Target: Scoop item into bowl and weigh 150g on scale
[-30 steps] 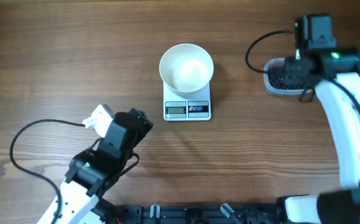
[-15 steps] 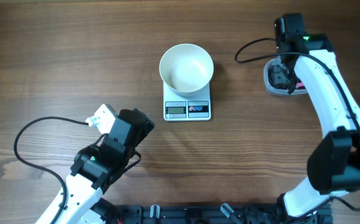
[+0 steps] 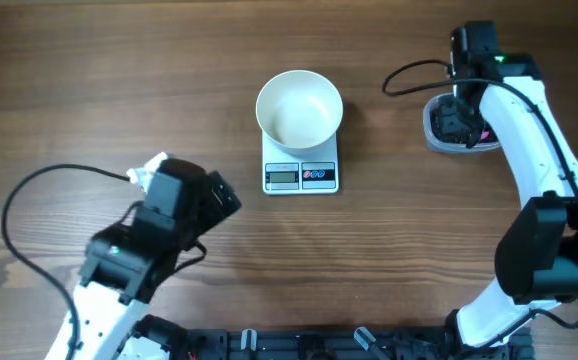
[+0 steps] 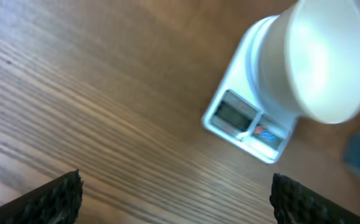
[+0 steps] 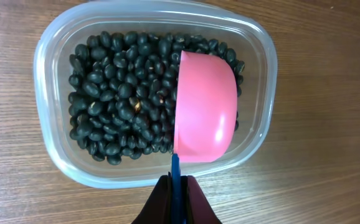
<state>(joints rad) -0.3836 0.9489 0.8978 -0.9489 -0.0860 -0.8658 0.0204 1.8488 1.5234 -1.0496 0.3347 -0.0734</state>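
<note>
Near the far right edge of the table, the right gripper pinched the mostly hidden blue handle of a pink scoop over black beans in a clear tub. The left gripper gaped, its fingertips cropped. The white bowl sat on the scale, whose display was unreadable.

So the clear rounded-rectangular plastic tub sits flat on the brown wood-grain table, way over on the right side in the overhead view. In its right half there's a pink plastic scoop tipped on its side, rounded back facing right. Its thin blue handle crosses the tub's near rim.
</note>
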